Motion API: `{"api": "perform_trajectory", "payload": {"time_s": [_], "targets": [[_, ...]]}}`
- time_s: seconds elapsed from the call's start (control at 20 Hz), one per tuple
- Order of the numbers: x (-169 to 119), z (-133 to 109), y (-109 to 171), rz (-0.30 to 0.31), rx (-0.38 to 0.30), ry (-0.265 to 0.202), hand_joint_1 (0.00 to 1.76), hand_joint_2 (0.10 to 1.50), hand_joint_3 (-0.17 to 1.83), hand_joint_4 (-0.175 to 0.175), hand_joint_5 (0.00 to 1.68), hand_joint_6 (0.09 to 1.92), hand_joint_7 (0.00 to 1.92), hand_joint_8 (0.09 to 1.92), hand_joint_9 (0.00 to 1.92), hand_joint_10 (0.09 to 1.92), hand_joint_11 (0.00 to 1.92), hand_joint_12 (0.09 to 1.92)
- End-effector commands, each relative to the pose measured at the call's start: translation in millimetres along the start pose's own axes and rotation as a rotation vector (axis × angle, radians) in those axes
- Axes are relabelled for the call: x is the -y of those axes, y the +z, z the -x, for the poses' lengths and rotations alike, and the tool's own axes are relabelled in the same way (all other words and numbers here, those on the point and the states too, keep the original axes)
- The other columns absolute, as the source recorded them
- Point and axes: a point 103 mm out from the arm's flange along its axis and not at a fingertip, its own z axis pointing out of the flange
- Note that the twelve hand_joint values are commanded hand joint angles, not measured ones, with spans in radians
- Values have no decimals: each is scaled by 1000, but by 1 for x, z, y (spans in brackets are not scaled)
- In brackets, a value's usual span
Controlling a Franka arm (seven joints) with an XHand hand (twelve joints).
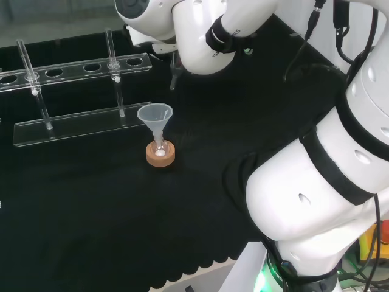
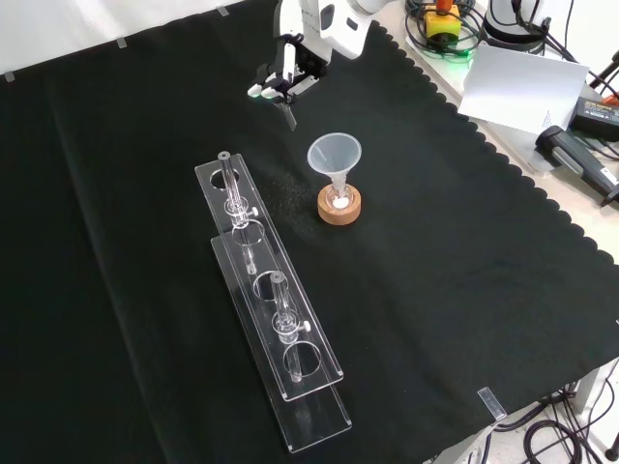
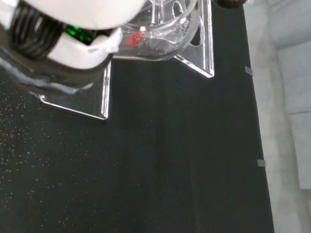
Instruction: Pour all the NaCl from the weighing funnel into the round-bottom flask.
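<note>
A small round-bottom flask (image 1: 160,149) (image 2: 339,200) stands on a cork ring (image 1: 160,157) (image 2: 339,210) mid-cloth, with white powder at its bottom. A clear funnel (image 1: 155,115) (image 2: 335,155) sits in its neck. In the front view the hand (image 2: 279,79) hangs above the cloth, behind and left of the flask. It is curled round the clear weighing funnel (image 3: 163,41), whose thin stem (image 2: 289,115) (image 1: 173,78) points downward. A white part of the hand (image 3: 82,53) lies against that glass in the wrist view. What the weighing funnel holds cannot be told.
A long clear rack (image 1: 79,121) (image 2: 276,319) with two tubes lies left of the flask in the front view. Fine white grains (image 2: 280,190) speckle the cloth between rack and flask. Papers and cables (image 2: 522,87) lie off the cloth's right edge.
</note>
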Motion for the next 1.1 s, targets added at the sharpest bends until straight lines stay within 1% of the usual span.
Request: {"api": "perform_trajectory", "payload": {"time_s": [0.05,0.35,0.5,0.55,0.75,0.85,1.0,1.05,1.1], "targets": [[-1,2,-9,-16,-32,10,1164,514,772,175,1552,175,1794,87,1272,112,0,1589],[-2,-5,-25,-11,-79,19,1163,514,773,175,1551,178,1796,87,1274,110,0,1594],[-2,-6,-29,-14,-98,22,1163,514,774,175,1551,179,1796,87,1274,110,0,1596],[-2,-6,-29,-21,-117,30,1163,514,774,175,1550,180,1796,87,1275,110,0,1596],[-2,-6,-28,-32,-152,64,1163,513,775,175,1550,182,1796,87,1276,109,0,1598],[0,-5,-26,-33,-163,89,1163,513,775,175,1549,183,1797,87,1276,108,0,1599],[0,-5,-23,-34,-176,113,1163,513,776,175,1548,185,1797,87,1277,108,0,1601],[1,-4,-22,-35,-185,139,1163,513,776,175,1548,186,1797,87,1277,107,0,1601],[1,-3,-21,-36,-191,154,1163,513,776,175,1548,186,1798,87,1277,107,0,1602]]}}
